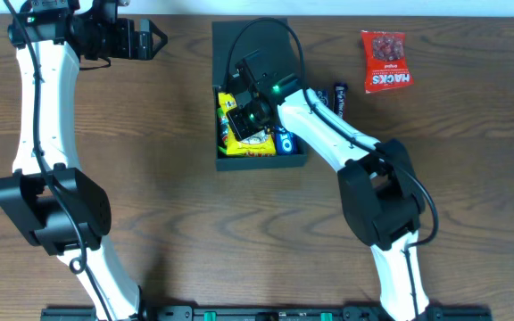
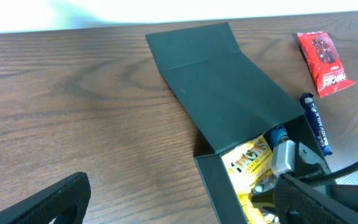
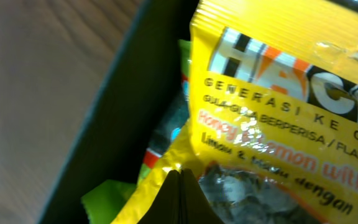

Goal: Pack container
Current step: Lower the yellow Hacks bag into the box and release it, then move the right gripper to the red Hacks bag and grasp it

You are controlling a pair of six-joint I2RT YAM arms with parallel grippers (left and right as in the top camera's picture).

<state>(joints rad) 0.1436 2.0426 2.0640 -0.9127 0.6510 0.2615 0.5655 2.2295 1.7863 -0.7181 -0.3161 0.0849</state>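
Note:
The dark teal container (image 1: 215,107) lies at the table's centre back with its flap lid (image 1: 230,53) open flat away from me. It also shows in the left wrist view (image 2: 209,180). Inside lies a yellow Hacks packet (image 1: 244,144), seen close up in the right wrist view (image 3: 278,93). My right gripper (image 1: 239,114) is down in the box, its fingers (image 3: 180,180) shut together with the tips against the yellow packet. My left gripper (image 1: 147,40) is open and empty, above the table left of the lid (image 2: 185,205).
A red Hacks packet (image 1: 384,61) lies at the back right. A dark blue stick packet (image 1: 339,96) lies just right of the box. A blue packet (image 1: 286,139) and a green packet (image 3: 104,199) are in the box beside the yellow one.

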